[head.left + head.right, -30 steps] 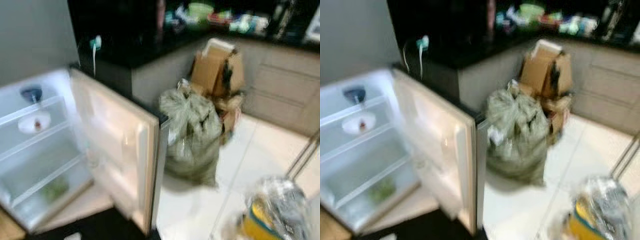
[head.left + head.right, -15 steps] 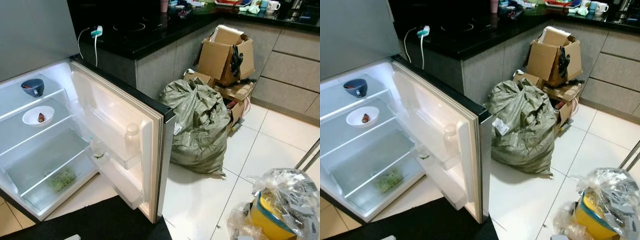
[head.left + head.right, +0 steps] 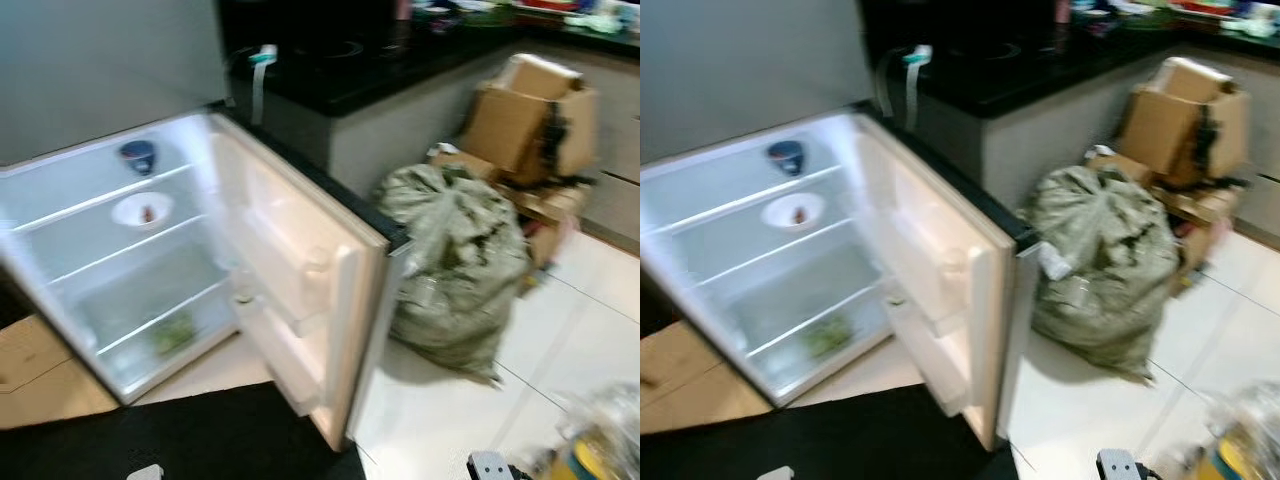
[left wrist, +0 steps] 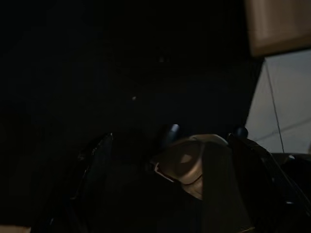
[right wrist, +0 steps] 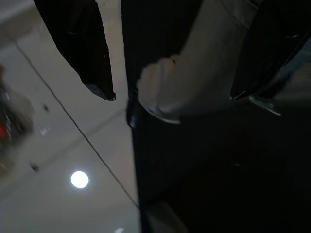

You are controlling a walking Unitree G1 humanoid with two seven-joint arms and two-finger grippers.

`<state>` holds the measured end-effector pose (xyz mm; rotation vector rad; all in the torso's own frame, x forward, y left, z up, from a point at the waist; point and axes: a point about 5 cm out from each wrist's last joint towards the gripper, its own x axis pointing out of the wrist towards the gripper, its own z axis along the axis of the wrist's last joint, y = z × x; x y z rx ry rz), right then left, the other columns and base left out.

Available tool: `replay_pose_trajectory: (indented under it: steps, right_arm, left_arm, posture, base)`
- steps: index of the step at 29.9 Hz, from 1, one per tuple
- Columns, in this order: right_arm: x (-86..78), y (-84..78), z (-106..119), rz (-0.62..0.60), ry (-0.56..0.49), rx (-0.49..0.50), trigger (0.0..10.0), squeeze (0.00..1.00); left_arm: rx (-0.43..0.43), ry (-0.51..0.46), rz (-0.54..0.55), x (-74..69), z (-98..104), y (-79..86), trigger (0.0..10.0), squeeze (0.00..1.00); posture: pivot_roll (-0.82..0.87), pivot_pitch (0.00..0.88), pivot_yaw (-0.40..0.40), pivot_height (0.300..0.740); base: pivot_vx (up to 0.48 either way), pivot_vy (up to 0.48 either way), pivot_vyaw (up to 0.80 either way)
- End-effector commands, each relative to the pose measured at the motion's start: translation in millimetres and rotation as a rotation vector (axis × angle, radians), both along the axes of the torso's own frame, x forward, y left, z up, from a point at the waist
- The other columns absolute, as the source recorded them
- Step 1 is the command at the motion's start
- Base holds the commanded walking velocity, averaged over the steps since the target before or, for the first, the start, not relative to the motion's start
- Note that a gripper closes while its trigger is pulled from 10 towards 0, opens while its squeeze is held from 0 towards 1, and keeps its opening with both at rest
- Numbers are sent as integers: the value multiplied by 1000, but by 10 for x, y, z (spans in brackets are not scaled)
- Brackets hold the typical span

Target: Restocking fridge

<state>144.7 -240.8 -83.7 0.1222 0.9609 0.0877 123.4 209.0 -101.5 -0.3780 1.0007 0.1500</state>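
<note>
Whole head view: smeared by motion blur.
Clear bag (image 3: 605,435): lower right, cut by the frame edge, contents unreadable.
Bowl (image 3: 141,210): small dark item inside, too blurred to identify.
Left wrist view: mostly black.

Both arms hang low at the robot's sides, moving.
The right gripper (image 5: 172,94) points down with its two black fingers (image 5: 85,53) spread well apart. The left gripper (image 4: 170,160) sits in deep shade, its dark fingers (image 4: 95,165) likewise parted.
</note>
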Motion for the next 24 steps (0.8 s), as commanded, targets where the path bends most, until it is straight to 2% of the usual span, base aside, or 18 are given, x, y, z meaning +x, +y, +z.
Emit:
replay_pose_trajectory:
  steps: [1, 24]
  right_arm:
    - [-53, 4, -20, -7, 9, 6, 10000, 0]
    - [-83, -14, -29, -19, 17, -6, 10000, 0]
  left_arm:
    - [6, 6, 3, -47, -11, 12, 10000, 0]
    - [0, -3, -23, -30, -8, -16, 10000, 0]
  posture:
    - [-48, 26, -4, 740]
    - [-50, 25, -6, 740]
  base:
    - [0, 0, 775]
    - [0, 0, 772]
